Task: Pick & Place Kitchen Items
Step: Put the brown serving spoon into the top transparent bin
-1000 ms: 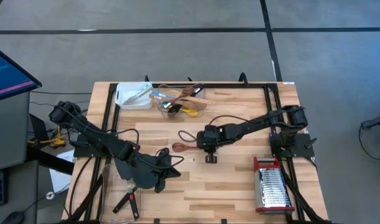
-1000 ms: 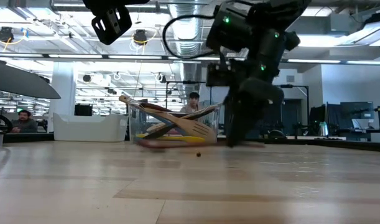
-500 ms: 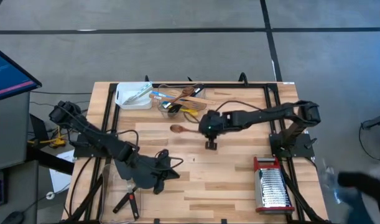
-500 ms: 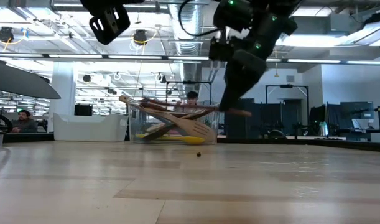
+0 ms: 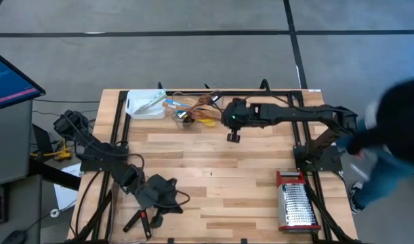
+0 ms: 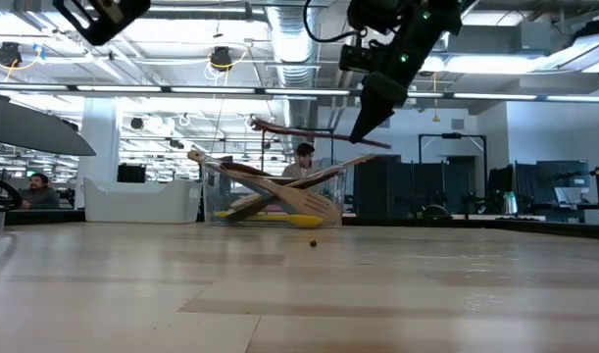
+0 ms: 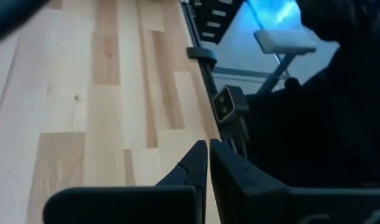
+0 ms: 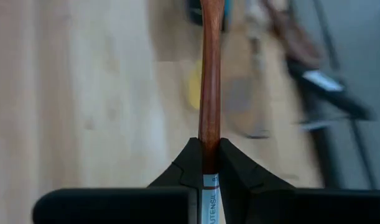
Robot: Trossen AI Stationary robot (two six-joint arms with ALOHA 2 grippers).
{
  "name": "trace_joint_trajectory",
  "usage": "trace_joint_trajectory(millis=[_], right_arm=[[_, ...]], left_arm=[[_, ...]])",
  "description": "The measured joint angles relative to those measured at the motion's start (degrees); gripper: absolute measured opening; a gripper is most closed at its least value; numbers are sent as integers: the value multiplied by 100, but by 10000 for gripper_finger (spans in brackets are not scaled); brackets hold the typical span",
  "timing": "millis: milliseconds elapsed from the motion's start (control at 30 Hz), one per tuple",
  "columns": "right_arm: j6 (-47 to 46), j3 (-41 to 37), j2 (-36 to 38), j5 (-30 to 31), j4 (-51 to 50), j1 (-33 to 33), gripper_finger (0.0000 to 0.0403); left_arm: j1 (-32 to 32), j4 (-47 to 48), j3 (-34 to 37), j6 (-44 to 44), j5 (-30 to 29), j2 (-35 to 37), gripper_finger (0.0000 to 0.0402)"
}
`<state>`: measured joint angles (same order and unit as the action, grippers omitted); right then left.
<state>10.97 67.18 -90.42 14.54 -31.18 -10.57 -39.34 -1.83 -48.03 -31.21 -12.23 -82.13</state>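
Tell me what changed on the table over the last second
The right gripper, shut on the wooden spoon, lifted it off the table's middle and carried it up over the clear tub at the far edge. The left gripper, shut and empty, drew back toward the near left edge. A person came in at the right. The white tray, tub contents and grater stayed put.

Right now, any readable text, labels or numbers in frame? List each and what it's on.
"UTENSIL": partial print on a white label on the wooden spoon handle, at the right gripper; the rest is cut off.
Monitor beside the table: lit lines of text, too small to read.
Nothing else readable: none on the box grater, the white tray or the clear tub.
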Motion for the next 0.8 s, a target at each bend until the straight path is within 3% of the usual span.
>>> trace_joint_trajectory(millis=[233, 467, 667, 800], right_arm=[[732, 1156, -429, 168, -913, -183, 19], [1299, 2262, -1265, 180, -2080, -445, 19], [1525, 2788, -2019, 174, -2943, -651, 19], [1620, 2996, -2328, 285, -2996, -749, 19]], left_arm=[[-77, 55, 0, 703, -12, 0, 3], [-93, 382, -4, 715, -33, 66, 3], [-96, 446, -2, 743, -87, 265, 3], [-112, 517, -2, 869, -147, 396, 3]])
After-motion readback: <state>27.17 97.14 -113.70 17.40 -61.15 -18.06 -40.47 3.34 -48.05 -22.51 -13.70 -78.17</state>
